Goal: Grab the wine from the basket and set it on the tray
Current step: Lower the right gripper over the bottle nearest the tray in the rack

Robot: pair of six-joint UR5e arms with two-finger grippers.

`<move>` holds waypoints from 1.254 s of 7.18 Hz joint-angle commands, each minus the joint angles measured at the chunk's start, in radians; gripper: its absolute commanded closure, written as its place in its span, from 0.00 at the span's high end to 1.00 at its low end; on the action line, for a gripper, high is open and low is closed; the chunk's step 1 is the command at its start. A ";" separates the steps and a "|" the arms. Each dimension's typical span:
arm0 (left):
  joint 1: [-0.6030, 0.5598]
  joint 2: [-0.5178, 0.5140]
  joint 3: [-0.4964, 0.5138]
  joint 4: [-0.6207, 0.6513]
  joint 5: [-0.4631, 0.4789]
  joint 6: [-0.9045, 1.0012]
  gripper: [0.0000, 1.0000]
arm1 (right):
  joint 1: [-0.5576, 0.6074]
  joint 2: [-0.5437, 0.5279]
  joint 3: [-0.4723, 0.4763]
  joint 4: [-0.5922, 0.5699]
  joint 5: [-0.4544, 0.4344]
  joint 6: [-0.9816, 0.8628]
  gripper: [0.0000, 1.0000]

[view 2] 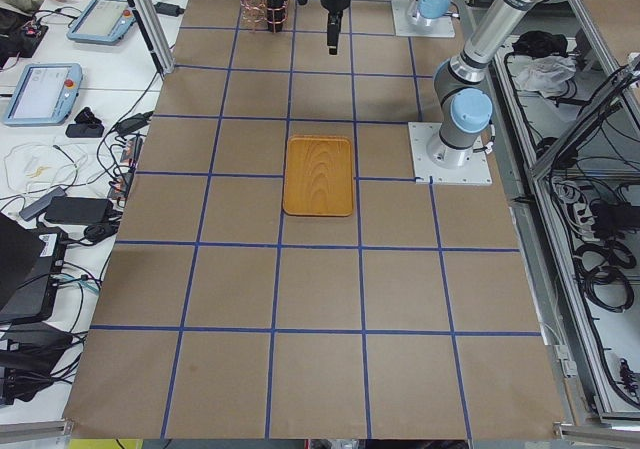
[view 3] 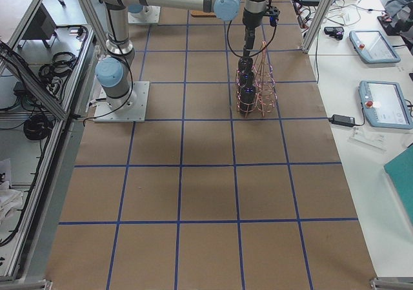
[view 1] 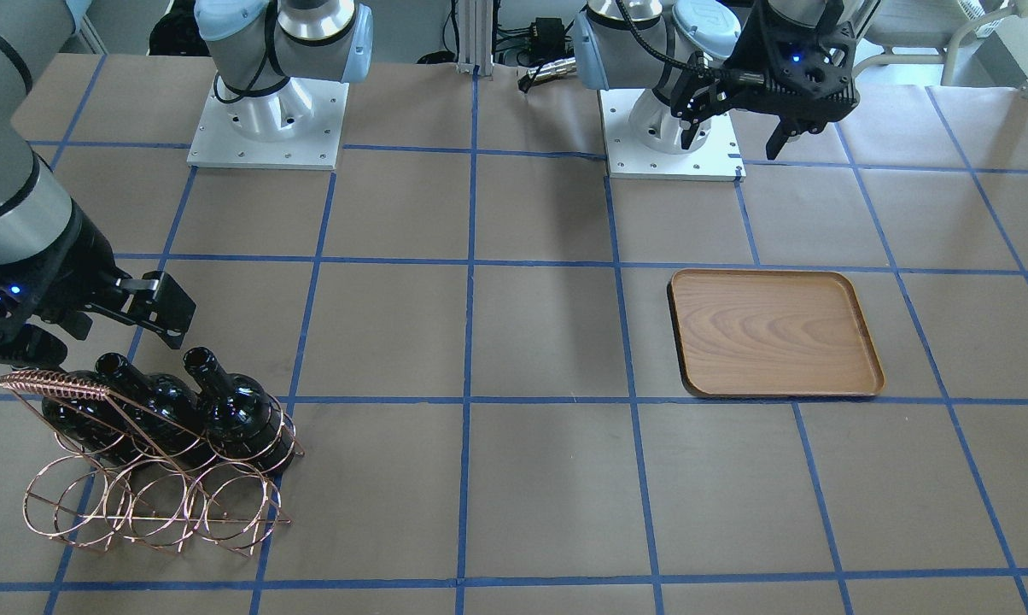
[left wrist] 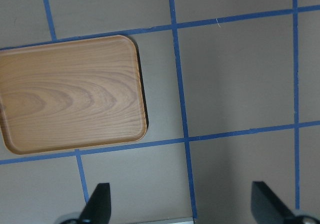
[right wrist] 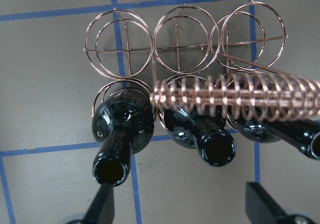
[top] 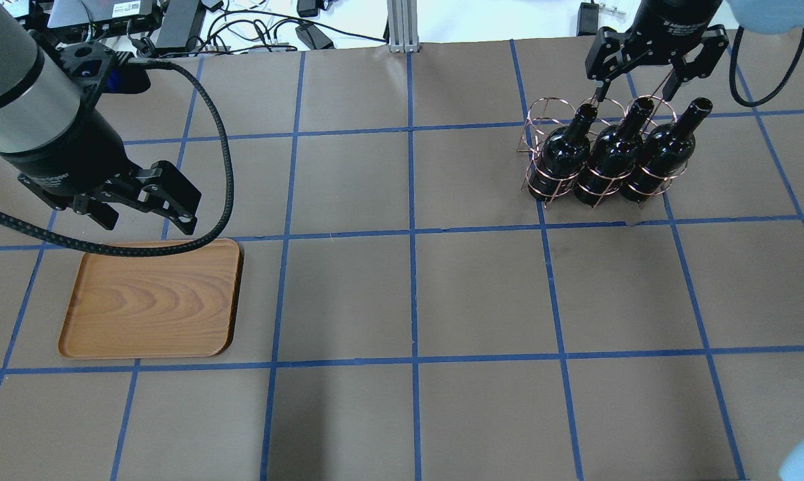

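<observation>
My right gripper [top: 637, 90] hangs with fingers spread wide above the wine [top: 612, 157] sitting in the basket [view 1: 151, 504]. It is heavy, slippery glass that can break, so I should squeeze its thin neck firmly

From the right wrist, cuts off the wine bottle [right wrist: 306, 140] at the basket's [right wrist: 176, 48] right end at the frame edge, and covers its shoulder and the middle one's with the coiled handle [right wrist: 240, 97]. Shows only the fingertips of the right tool [right wrist: 182, 204] below the basket, clipped by the bottom edge. Front-facing, hides most of the bottle [view 1: 66, 414] at the basket's left end behind coiled handle and tool. From exterior left, crops the basket at the top edge, too small for counting bottles. Well apart from the basket, loses the tray's [left wrist: 70, 94] left end past the left wrist frame.
</observation>
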 commanded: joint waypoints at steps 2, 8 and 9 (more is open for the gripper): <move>0.004 0.000 0.000 0.000 0.014 0.006 1.00 | -0.030 0.036 0.024 -0.017 -0.001 -0.052 0.88; 0.001 0.000 -0.003 0.000 0.025 0.002 1.00 | -0.053 0.077 0.012 -0.040 -0.020 -0.066 0.41; 0.002 0.000 -0.003 0.000 0.025 0.000 1.00 | -0.055 0.068 0.007 -0.038 -0.012 -0.051 0.31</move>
